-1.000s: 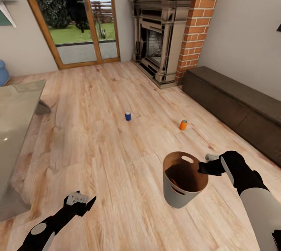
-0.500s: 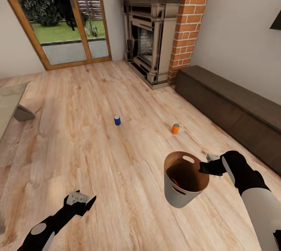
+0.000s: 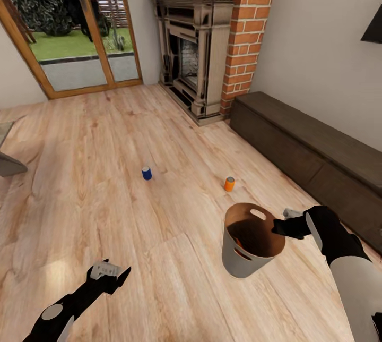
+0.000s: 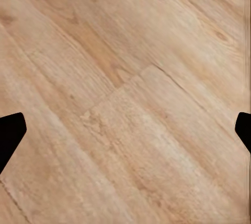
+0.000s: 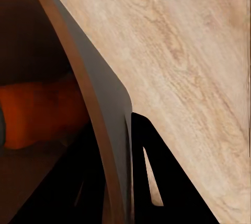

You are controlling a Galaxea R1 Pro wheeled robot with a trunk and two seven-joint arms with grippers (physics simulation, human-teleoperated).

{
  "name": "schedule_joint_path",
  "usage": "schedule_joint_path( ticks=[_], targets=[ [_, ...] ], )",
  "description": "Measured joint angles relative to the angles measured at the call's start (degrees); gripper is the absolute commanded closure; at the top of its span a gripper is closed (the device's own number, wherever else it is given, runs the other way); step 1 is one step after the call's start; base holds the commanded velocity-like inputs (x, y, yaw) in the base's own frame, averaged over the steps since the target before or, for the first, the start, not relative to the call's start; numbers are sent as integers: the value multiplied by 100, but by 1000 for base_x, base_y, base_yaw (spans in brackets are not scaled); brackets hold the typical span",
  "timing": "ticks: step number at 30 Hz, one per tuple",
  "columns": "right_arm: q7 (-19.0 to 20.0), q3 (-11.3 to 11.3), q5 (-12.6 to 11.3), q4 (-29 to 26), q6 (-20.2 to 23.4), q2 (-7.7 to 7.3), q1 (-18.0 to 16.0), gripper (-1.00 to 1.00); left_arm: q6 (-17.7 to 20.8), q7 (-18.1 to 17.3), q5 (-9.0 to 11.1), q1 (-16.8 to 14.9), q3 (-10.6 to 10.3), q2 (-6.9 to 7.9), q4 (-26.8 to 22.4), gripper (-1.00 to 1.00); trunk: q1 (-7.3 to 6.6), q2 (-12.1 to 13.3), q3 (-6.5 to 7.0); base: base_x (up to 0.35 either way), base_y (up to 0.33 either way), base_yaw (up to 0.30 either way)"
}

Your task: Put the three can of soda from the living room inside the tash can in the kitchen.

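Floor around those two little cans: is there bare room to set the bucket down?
Yes. Bare boards lie between the blue can and orange can, and between both cans and the left gripper. It is tighter by the bench and fireplace.

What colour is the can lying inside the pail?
Orange; the can shows best in the right wrist view, inside the pail.

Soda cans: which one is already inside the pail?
An orange can lies inside the pail held by the right gripper; the blue can and other orange can stand on the floor.
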Motion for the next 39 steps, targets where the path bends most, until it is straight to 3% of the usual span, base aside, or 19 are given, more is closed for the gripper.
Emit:
schedule_joint_path(
  ticks=[12,21,33,36,39],
  targets=[
    [-4,-146,89,1,-19,-14,1,100,5,-16,22,0,1,0,1,-100,0,0,58,299,-134,-217],
    [-6,-144,81,1,-17,-17,1,100,9,-27,26,0,1,0,8,-100,0,0,112,324,67,-173],
    [63,-92,-1,1,-14,13,1,100,9,-27,7,0,-1,0,12,-100,0,0,123,325,71,-21],
    [24,-75,103,3,-99,5,8,100,9,-15,-25,0,0,-1,16,-100,0,0,123,325,8,-1],
    [17,-26,266,11,-457,-7,160,100,9,5,-44,0,-6,-1,17,-100,0,0,123,325,-5,0]
  ],
)
